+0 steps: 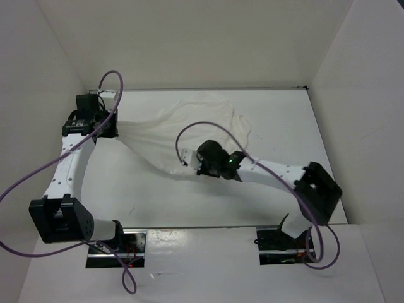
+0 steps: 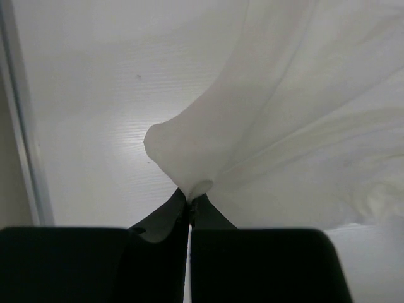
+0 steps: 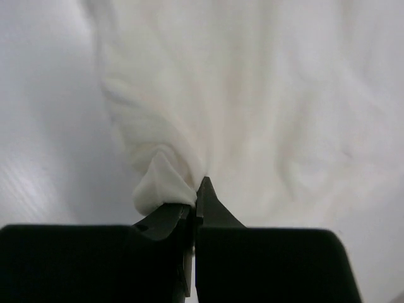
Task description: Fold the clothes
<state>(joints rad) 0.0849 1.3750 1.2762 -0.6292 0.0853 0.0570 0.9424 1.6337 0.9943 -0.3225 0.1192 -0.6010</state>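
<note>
The clothes (image 1: 189, 123) are one thin white garment, wrinkled, spread over the far middle of the white table and pulled into a band between both grippers. At the far left my left gripper (image 1: 115, 126) is shut on a bunched edge of it; in the left wrist view the clothes (image 2: 284, 126) fan out from the closed left gripper (image 2: 189, 197). Near the table's centre my right gripper (image 1: 187, 161) pinches the near edge. The right wrist view shows a fold of the clothes (image 3: 252, 95) squeezed in the closed right gripper (image 3: 197, 189). No label shows.
White walls close in the table (image 1: 189, 202) at the back, left and right. Purple cables (image 1: 38, 173) loop off both arms. The right arm (image 1: 284, 173) lies across the right half of the table. Both arm bases sit at the near edge.
</note>
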